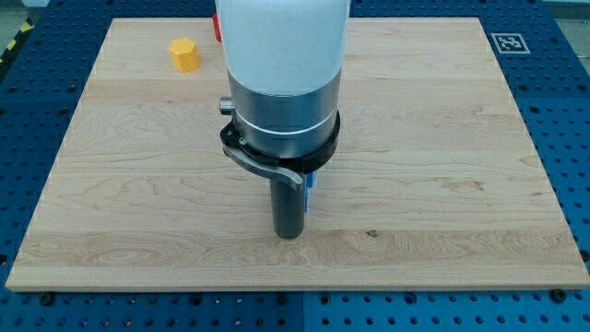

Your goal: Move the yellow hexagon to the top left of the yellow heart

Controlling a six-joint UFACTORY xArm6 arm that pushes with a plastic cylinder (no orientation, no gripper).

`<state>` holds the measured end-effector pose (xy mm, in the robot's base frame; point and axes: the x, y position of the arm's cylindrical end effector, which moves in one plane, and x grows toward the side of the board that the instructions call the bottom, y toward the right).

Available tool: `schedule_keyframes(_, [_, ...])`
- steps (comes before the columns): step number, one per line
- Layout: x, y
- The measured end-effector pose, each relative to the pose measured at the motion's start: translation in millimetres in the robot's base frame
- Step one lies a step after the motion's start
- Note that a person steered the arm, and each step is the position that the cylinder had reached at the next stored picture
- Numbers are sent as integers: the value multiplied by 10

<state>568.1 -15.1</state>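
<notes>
The yellow hexagon [184,54] sits near the board's top left. My tip [289,234] rests on the board near the view's bottom centre, far below and to the right of the hexagon. The yellow heart does not show; the arm's wide body may hide it. A sliver of a red block [218,28] shows at the arm's left edge near the top. A bit of a blue block [312,181] peeks out just right of the rod.
The wooden board [442,138] lies on a blue perforated table. The arm's white and grey body [284,83] covers the board's top centre. A fiducial marker [510,42] is off the board's top right corner.
</notes>
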Motion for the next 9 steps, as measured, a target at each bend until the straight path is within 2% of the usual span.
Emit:
schedule_keyframes(1, [113,-428])
schedule_keyframes(2, [114,-1166])
schedule_keyframes(3, [-14,-1960])
schedule_keyframes(4, [-381,-2670])
schedule_keyframes(5, [-593,-2890])
schedule_keyframes(7, [-855,-2899])
schedule_keyframes(9, [-2318,-2899])
